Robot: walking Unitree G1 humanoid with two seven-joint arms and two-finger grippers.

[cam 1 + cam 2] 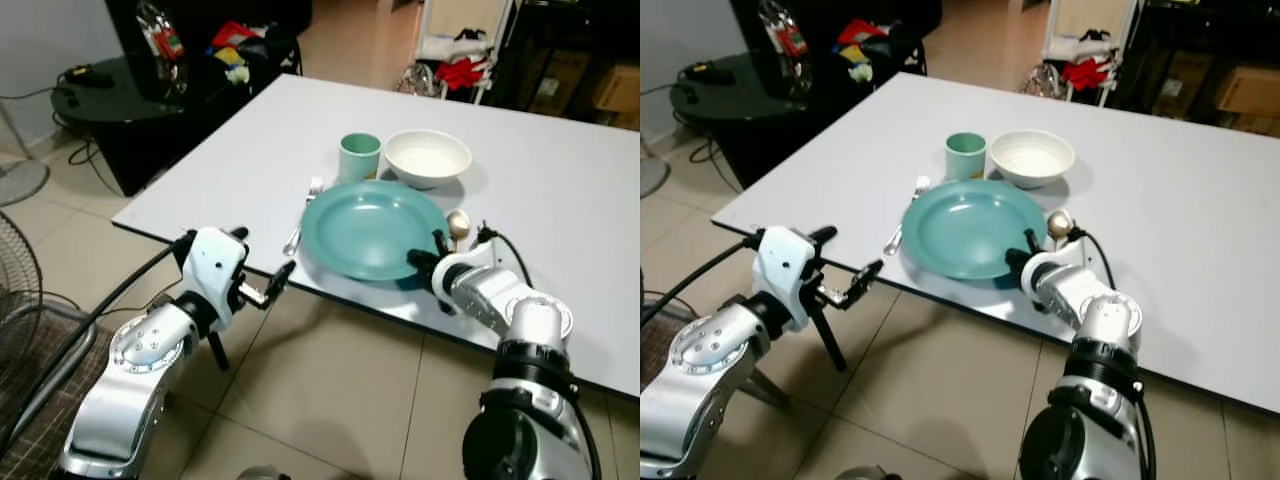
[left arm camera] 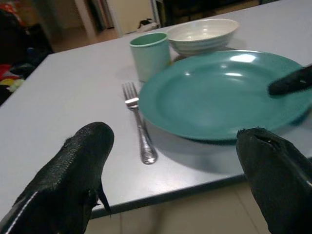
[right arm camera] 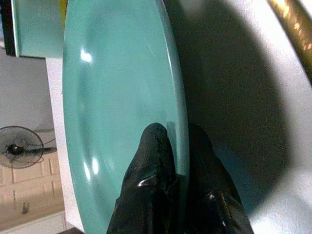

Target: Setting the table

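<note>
A teal plate (image 1: 372, 226) lies near the front edge of the white table (image 1: 560, 190). My right gripper (image 1: 424, 262) is shut on the plate's near right rim, one finger (image 3: 152, 165) above it and one below. A silver fork (image 1: 303, 214) rests just left of the plate. Behind the plate stand a pale green cup (image 1: 359, 155) and a white bowl (image 1: 428, 157). A gold spoon (image 1: 458, 226) lies right of the plate. My left gripper (image 1: 268, 285) hangs open in front of the table edge, level with the fork (image 2: 140, 127), holding nothing.
A black round side table (image 1: 120, 90) with cables and clutter stands at the far left. A fan (image 1: 20, 260) is at my left on the tiled floor. Boxes and red items sit beyond the table's far side.
</note>
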